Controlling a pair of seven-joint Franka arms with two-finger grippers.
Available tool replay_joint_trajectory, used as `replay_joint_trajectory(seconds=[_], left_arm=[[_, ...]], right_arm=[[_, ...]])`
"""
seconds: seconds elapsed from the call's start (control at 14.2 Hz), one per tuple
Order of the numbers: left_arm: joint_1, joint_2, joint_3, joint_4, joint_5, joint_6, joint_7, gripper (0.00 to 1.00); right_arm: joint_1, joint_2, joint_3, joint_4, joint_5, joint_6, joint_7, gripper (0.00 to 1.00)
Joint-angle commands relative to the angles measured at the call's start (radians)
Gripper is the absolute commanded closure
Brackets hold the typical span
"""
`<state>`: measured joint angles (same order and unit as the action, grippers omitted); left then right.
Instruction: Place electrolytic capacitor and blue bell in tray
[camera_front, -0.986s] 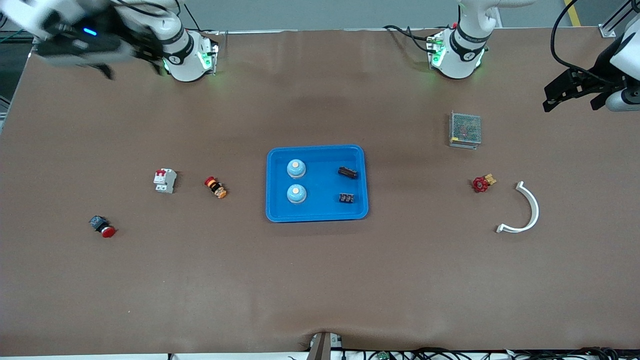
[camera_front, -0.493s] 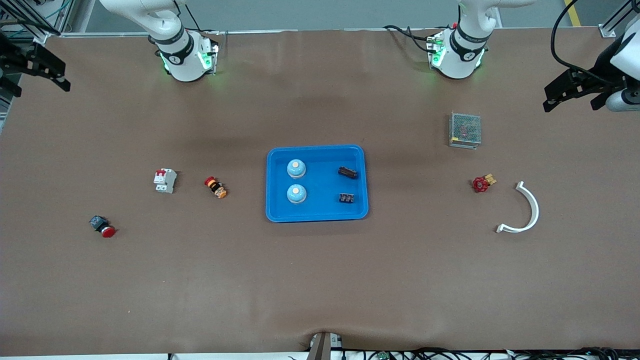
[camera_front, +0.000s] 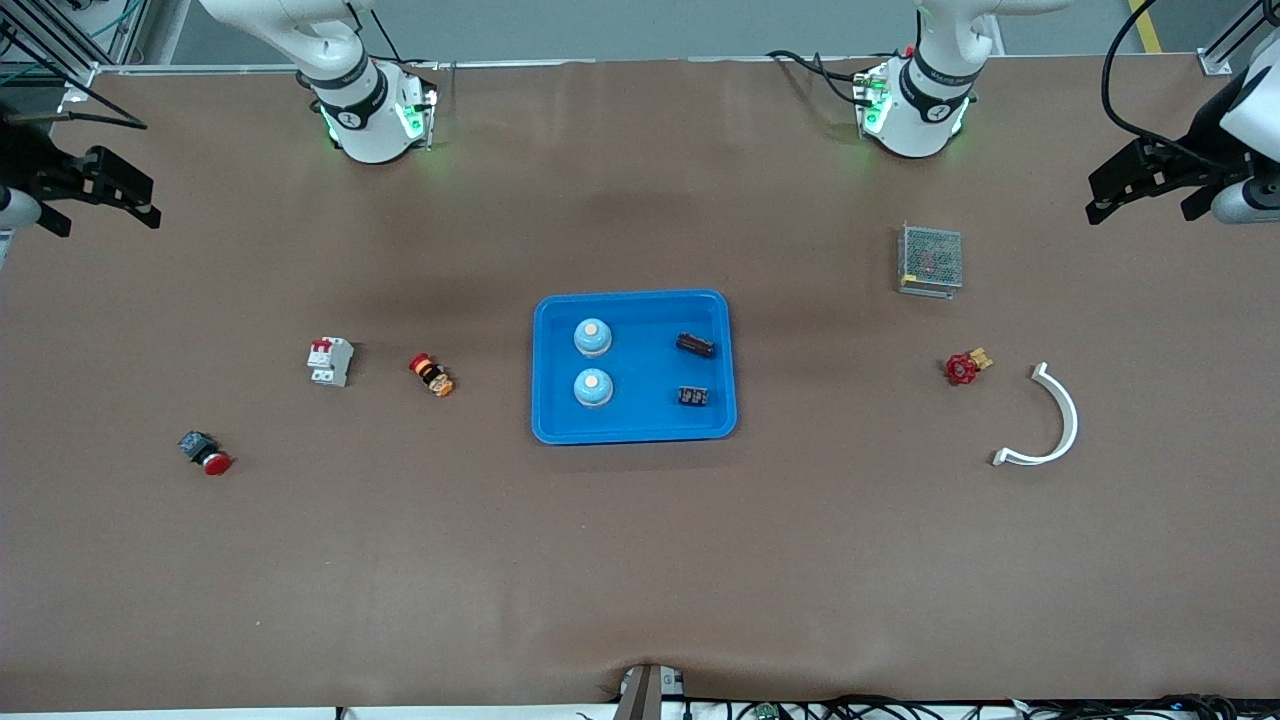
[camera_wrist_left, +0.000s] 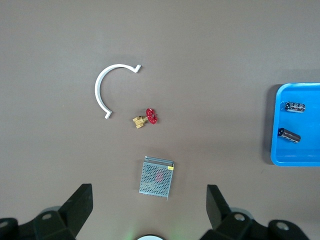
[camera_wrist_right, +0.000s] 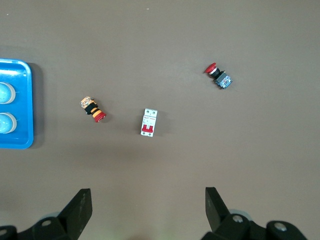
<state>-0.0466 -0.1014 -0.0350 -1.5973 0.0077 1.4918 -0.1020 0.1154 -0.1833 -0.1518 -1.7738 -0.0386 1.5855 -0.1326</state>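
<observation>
Left gripper (camera_front: 1140, 185) released, jaws wide, nothing between them, up in the air over the table edge at the left arm's end. In the left wrist view both fingers (camera_wrist_left: 77, 210) stand well apart, with the mesh box (camera_wrist_left: 157, 177) below between them.

Right gripper (camera_front: 100, 190) also released and empty, over the table edge at the right arm's end. Its fingers (camera_wrist_right: 80, 210) are spread in the right wrist view. The left arm waits, the right arm is still moving, both well apart from everything on the table.

Tray (camera_front: 635, 430) sits mid-table between the two arms. Inside it:
- two blue bells (camera_front: 592, 338), upright, toward the right arm's end, one nearer the front camera than the other, apart from each other
- dark electrolytic capacitor (camera_front: 695, 346) lying on its side, toward the left arm's end
- a second small black part (camera_front: 693, 396) nearer the front camera than the capacitor; cannot tell what it is

On the table outside the tray, left arm's end:
- red-handled valve (camera_front: 963, 368)
- white curved bracket (camera_front: 1050, 420) just beside the valve, nearer the table end

Right arm's end:
- circuit breaker (camera_front: 330, 361)
- orange-and-black button switch (camera_front: 431, 375) between breaker and tray
- red mushroom button (camera_front: 205, 453) nearest the front camera
</observation>
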Motion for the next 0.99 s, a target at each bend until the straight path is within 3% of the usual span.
replay_joint_trajectory(seconds=[0.0, 0.63, 0.77, 0.92], left_arm=[[0.004, 0.008, 0.0, 0.014, -0.006, 0.004, 0.01, 0.0], [0.007, 0.028, 0.009, 0.056, -0.003, 0.002, 0.008, 0.0], [0.007, 0.028, 0.009, 0.056, -0.002, 0.002, 0.008, 0.0], [0.007, 0.028, 0.009, 0.056, 0.0, 0.001, 0.008, 0.0]], right_arm=[[-0.049, 0.019, 0.015, 0.042, 0.006, -0.044, 0.004, 0.0], [-0.12, 0.022, 0.024, 0.097, 0.022, -0.062, 0.005, 0.0], [-0.212, 0.021, 0.108, 0.102, 0.031, -0.082, 0.002, 0.0], [-0.223, 0.021, 0.136, 0.12, 0.029, -0.096, 0.005, 0.0]])
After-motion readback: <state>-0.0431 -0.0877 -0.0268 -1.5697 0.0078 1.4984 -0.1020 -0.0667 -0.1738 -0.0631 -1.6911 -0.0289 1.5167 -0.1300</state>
